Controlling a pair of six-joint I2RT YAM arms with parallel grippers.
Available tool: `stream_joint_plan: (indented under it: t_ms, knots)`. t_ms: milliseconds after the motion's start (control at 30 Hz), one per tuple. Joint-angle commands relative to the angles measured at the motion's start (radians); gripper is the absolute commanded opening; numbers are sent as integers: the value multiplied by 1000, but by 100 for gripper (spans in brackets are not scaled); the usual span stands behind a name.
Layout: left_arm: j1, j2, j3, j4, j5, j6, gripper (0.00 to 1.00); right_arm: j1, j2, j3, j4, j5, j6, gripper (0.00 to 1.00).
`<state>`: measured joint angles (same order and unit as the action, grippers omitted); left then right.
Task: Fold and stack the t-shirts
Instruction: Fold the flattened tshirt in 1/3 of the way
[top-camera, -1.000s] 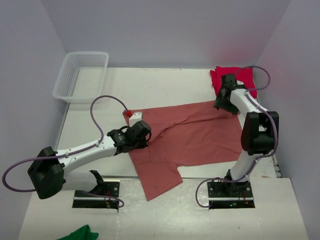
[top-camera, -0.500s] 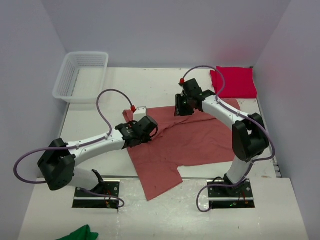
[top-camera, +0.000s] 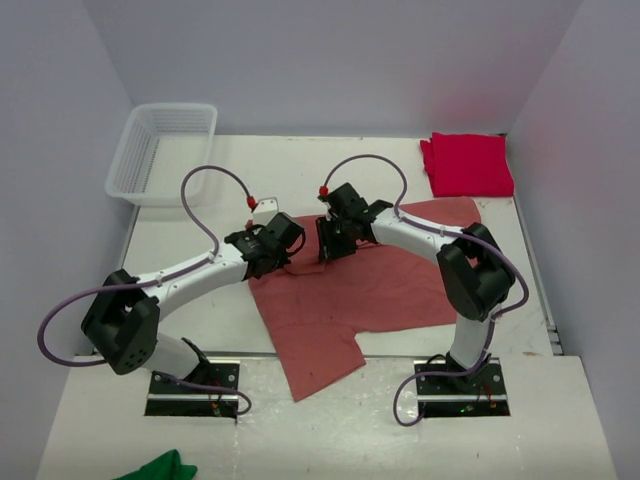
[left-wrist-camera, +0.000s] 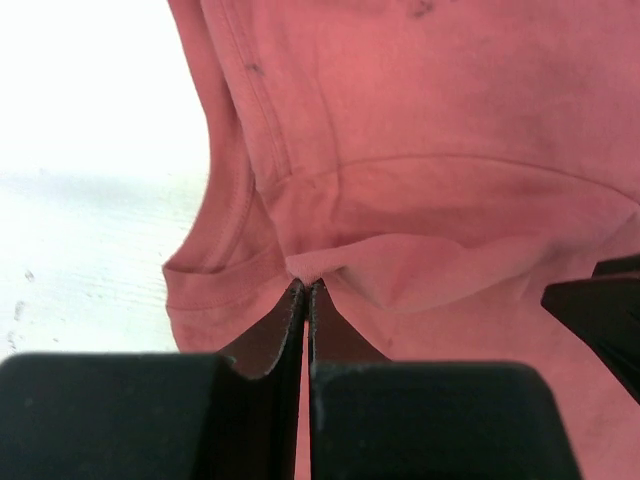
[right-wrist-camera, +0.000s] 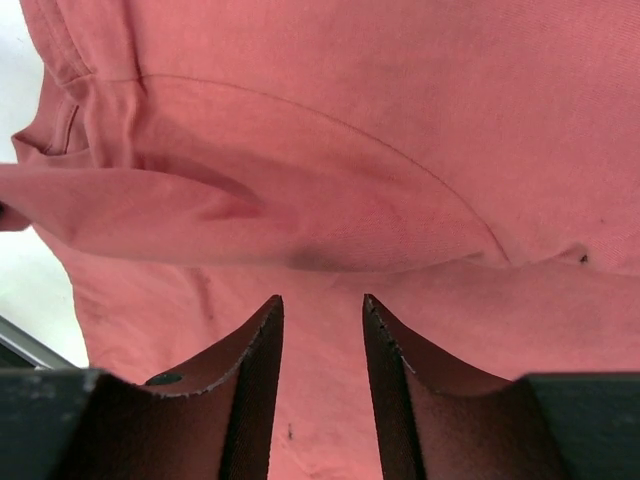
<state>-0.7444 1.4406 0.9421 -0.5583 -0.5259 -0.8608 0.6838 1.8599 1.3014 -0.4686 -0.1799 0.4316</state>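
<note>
Pinches a fold of the salmon t-shirt (top-camera: 400, 280) in the tightly closed left end effector (left-wrist-camera: 306, 290), reaching inward; poises the half-open, empty right end effector (right-wrist-camera: 322, 300) low over that shirt.

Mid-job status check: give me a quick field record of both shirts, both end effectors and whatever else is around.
salmon t-shirt: partly folded, table centre
crimson t-shirt: folded, far right corner
left end effector: shut, pinching a raised fold of the salmon t-shirt near its left edge
right end effector: open, fingers apart over the salmon t-shirt, nothing held
basket: white, far left corner
green cloth: near left, partly cut off by the frame
stack: not yet made
</note>
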Motion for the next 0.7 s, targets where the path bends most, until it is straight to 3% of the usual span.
stream_joint_plan:
  t_ms: [0, 667]
  knots:
    - [28, 4, 41, 32, -34, 46, 0, 5, 10, 2, 41, -20, 24, 38]
    - [129, 109, 104, 138, -17, 140, 0, 51, 36, 12, 27, -6, 35, 35]
